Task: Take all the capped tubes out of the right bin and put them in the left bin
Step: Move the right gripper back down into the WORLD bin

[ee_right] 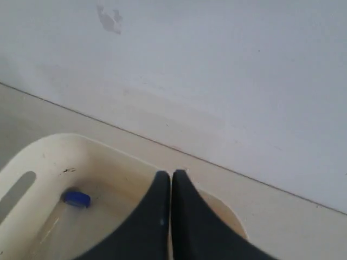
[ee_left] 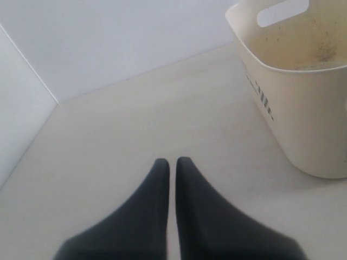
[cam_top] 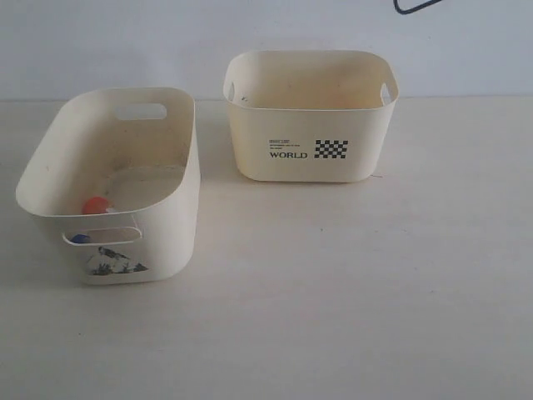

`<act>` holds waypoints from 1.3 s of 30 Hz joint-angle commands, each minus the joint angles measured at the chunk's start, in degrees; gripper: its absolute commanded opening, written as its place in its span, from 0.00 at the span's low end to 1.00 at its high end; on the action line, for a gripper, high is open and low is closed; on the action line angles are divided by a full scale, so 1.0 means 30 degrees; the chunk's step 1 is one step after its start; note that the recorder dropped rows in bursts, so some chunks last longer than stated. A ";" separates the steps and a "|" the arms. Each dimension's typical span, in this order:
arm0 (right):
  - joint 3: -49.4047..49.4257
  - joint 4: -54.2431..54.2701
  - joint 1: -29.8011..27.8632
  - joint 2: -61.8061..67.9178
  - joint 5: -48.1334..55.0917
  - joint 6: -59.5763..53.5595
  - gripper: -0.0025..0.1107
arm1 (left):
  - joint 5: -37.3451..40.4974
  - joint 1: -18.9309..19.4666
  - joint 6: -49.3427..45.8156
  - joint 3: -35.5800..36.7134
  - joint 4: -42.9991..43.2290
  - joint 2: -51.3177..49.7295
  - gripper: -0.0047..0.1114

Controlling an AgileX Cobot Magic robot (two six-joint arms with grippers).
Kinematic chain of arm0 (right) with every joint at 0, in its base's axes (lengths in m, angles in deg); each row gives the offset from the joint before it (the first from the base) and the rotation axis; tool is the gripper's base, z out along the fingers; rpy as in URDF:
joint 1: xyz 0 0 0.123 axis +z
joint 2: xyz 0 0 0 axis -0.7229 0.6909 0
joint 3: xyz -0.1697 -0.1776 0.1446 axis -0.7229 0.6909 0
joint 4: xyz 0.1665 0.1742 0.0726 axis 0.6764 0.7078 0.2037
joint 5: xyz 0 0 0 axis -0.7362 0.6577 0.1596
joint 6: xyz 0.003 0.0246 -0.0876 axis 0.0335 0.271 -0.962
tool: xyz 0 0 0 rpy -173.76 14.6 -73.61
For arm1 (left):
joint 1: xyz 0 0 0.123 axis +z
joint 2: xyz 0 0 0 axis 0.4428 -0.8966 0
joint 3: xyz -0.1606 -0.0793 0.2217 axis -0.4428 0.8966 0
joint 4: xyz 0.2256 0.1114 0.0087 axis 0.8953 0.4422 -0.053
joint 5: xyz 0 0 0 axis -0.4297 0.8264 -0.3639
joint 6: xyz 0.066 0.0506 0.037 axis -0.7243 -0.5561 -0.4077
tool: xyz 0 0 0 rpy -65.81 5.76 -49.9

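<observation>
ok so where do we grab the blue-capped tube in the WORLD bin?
Take the blue-capped tube on its clear body behind the cap, coming straight down through the open top of the right bin. It looks flat on the floor near the slotted wall, so the walls block side approaches.

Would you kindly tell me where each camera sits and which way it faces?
Exterior: off the arms, raised, looking down over the table at the left bin and right bin, wall behind; no arm shows.
Left wrist: behind the left gripper, jaws together, low over the table, facing a wall corner beside a cream bin.
Right wrist: behind the right gripper, jaws together, looking into a slot-handled bin holding a blue-capped tube, wall beyond.
Shared: every view shows cream bin, table, wall.
</observation>
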 commanded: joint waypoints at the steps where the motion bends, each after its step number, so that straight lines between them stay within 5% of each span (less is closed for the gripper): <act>1: -0.0944 -0.0902 0.0077 0.1385 0.1636 0.1579 0.02 | -0.0033 0.0005 0.0182 -0.0069 0.0034 -0.0009 0.08; 13: -0.1076 0.2951 0.1531 0.3882 0.1300 0.1606 0.02 | -0.0033 0.0005 0.0182 -0.0069 0.0034 -0.0009 0.08; 23: -0.6477 0.5299 0.1531 0.7433 0.6766 0.4388 0.02 | -0.0033 0.0005 0.0182 -0.0069 0.0034 -0.0009 0.08; 39: -0.6655 0.7045 0.1531 0.8428 0.5829 0.5828 0.02 | -0.0066 0.0005 0.0182 -0.0069 0.0034 -0.0009 0.08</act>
